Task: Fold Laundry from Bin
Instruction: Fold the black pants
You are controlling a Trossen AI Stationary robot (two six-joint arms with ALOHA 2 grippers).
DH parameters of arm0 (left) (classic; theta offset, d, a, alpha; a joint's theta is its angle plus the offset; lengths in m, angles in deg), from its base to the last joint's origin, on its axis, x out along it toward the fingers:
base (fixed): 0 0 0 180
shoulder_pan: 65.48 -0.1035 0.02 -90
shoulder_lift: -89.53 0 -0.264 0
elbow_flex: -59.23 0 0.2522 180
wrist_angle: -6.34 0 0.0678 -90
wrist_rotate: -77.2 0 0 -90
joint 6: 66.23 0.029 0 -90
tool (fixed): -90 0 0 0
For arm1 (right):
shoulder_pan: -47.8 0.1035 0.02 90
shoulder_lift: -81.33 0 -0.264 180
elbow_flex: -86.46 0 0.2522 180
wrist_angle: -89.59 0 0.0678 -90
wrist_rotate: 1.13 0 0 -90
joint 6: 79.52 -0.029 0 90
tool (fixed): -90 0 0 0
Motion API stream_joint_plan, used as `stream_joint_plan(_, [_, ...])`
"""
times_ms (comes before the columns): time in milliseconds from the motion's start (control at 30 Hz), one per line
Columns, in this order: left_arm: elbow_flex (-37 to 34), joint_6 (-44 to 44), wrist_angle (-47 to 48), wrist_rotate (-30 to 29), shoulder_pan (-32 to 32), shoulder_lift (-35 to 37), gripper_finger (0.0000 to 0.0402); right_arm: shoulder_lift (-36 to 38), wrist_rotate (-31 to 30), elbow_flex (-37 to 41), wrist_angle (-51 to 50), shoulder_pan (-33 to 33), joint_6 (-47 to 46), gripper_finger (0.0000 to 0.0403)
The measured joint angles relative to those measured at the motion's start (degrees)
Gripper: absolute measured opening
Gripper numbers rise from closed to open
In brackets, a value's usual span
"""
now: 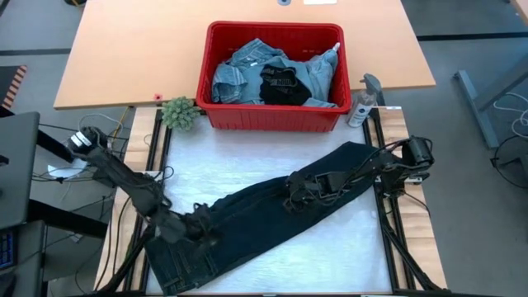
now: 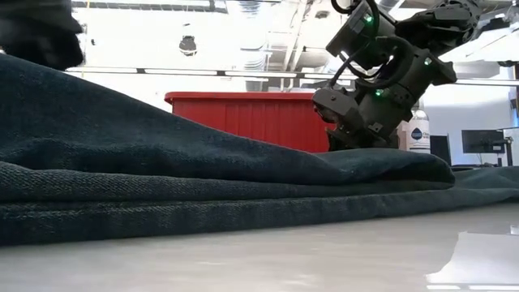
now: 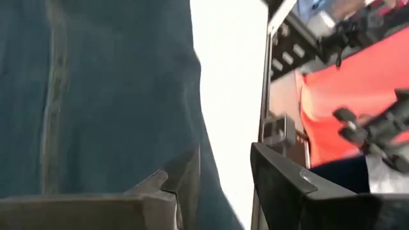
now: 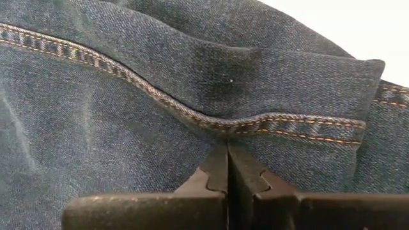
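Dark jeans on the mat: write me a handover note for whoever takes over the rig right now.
Left pincer: open, raised above the waist end of the dark jeans, holding nothing.
Right pincer: shut on the jeans at a seam, mid-leg.
The jeans lie diagonally across the white mat, one fold started near the right pincer.
The red bin, at the mat's far edge, holds light blue denim pieces and a black garment.
Done: one garment out and laid down.
Left: finish folding the jeans, then the bin's contents.

dark indigo jeans (image 1: pixel 272 219) with tan stitching; red bin (image 1: pixel 272 115) holding light blue and black laundry (image 1: pixel 276 76).
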Motion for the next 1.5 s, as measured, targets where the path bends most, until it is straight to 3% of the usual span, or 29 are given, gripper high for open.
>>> stream_joint_plan(133, [0.0,3.17,-6.18,0.09,-2.08,-5.43,0.0114,0.0,0.54,0.0,0.02,-0.51,0.07,0.0026])
stream_joint_plan(333, [2.59,2.28,-9.78,7.36,-2.64,-15.73,0.0094,0.0,2.55,0.0,0.04,-0.85,2.02,0.0025])
stream_joint_plan(600, [11.71,-2.63,3.4,16.3,-1.52,-25.65,0.006,0.0,3.67,0.0,-0.09,-0.87,2.7,0.0027])
stream_joint_plan(900, [15.33,-8.81,18.6,16.51,3.13,-22.48,0.0025,-0.79,2.98,-0.11,-2.38,-1.08,0.89,0.0027])
stream_joint_plan(1033, [15.43,-10.48,20.28,11.38,5.02,-20.75,0.0013,0.18,2.91,-0.07,-1.9,-1.6,4.05,0.0027])
stream_joint_plan(1333, [15.43,-7.58,22.16,7.37,4.96,-21.17,0.0004,9.72,-0.06,-1.7,-3.19,-4.62,5.32,0.0045])
stream_joint_plan(1500, [15.39,-6.8,22.44,6.6,4.71,-19.8,0.0004,15.16,3.08,-1.7,-4.01,-5.33,10.51,0.0042])
